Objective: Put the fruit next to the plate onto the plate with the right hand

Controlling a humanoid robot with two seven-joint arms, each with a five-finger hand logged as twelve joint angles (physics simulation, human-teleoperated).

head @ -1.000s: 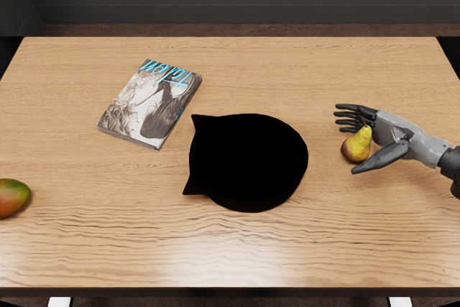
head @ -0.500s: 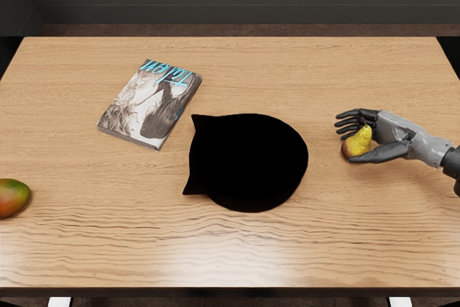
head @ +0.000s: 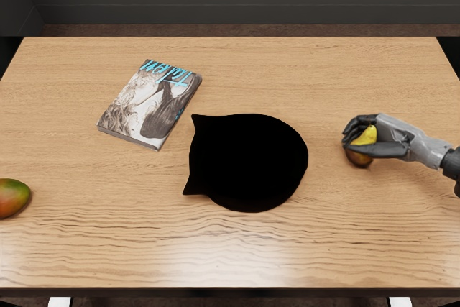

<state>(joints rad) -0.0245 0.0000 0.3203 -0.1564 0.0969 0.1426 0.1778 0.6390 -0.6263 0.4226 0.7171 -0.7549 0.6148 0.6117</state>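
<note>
since a second ago the grey-and-black five-finger right hand (head: pixel 375 141) has closed from a spread pose into a wrap around the small yellow-red pear (head: pixel 369 135); its dark fingers (head: pixel 354 128) curl over the top and the thumb crosses the front, so the fruit is grasped; the pear appears to rest on the light wooden table (head: pixel 287 70), right of the black cat-head-shaped plate (head: pixel 244 162) and apart from its rim; best to firm the grip on the tapered body, lift straight up, carry left over the rim, then release at the plate's middle; the magazine (head: pixel 151 103) up-left of the plate and the mango (head: pixel 13 197) far left of it lie off that path.
</note>
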